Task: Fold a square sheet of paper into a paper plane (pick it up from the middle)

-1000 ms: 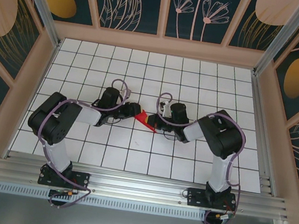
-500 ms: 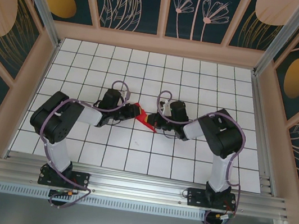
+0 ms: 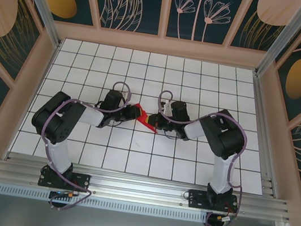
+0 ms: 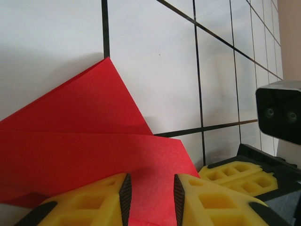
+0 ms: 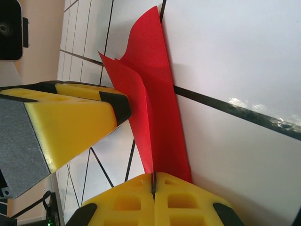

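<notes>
The white gridded table (image 3: 202, 75) carries everything near its middle. The left gripper (image 4: 151, 188) reaches in from the left, its jaws a little apart, red showing in the gap. The right gripper (image 5: 154, 181) is clamped together on the right edge of the red paper (image 5: 155, 94), a creased wedge held by that gripper alone

The left arm (image 3: 61, 125) and right arm (image 3: 222, 137) are black and white, strung with purple cables (image 3: 233, 163), their jaws yellow (black-tipped)
</notes>
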